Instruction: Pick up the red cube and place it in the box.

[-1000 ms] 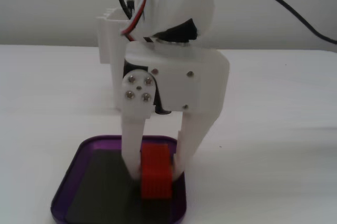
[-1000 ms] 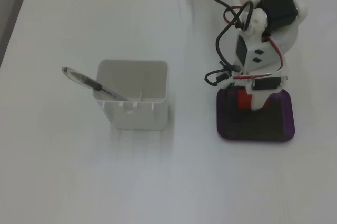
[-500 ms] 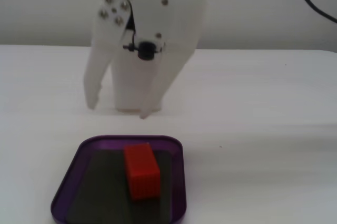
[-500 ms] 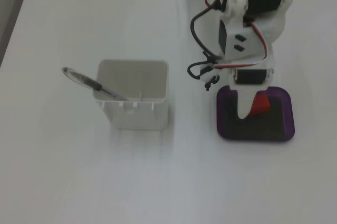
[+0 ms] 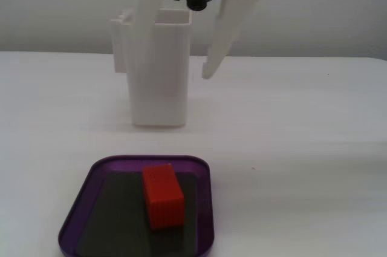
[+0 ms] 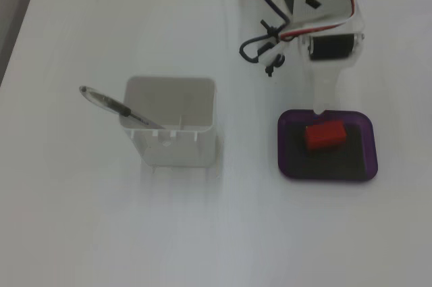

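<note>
I read the job as effectively done: the drop is made, and what remains, in my judgement, is only to pull the arm back clear of the tray without clipping its rim.

Table (image 6: pixel 81 233): plain white, mostly bare.

Arm and gripper (image 5: pixel 184 66): raised above the table. In a fixed view from the front the two white fingers hang well apart, spread wide with nothing between them. From above, one finger tip (image 6: pixel 322 101) sits just over the tray's far rim.

White container (image 6: pixel 172 128): tall, open-topped, well apart from the tray. A pen (image 6: pixel 118 106) leans in it, sticking out over one corner. I can see nothing else inside.

The box (image 6: pixel 290 165): shallow purple tray, dark bottom. It holds one thing only.

The red cube (image 5: pixel 162 195): resting on the tray floor, inside the rim, free of the fingers in both fixed views (image 6: pixel 325 134).
</note>
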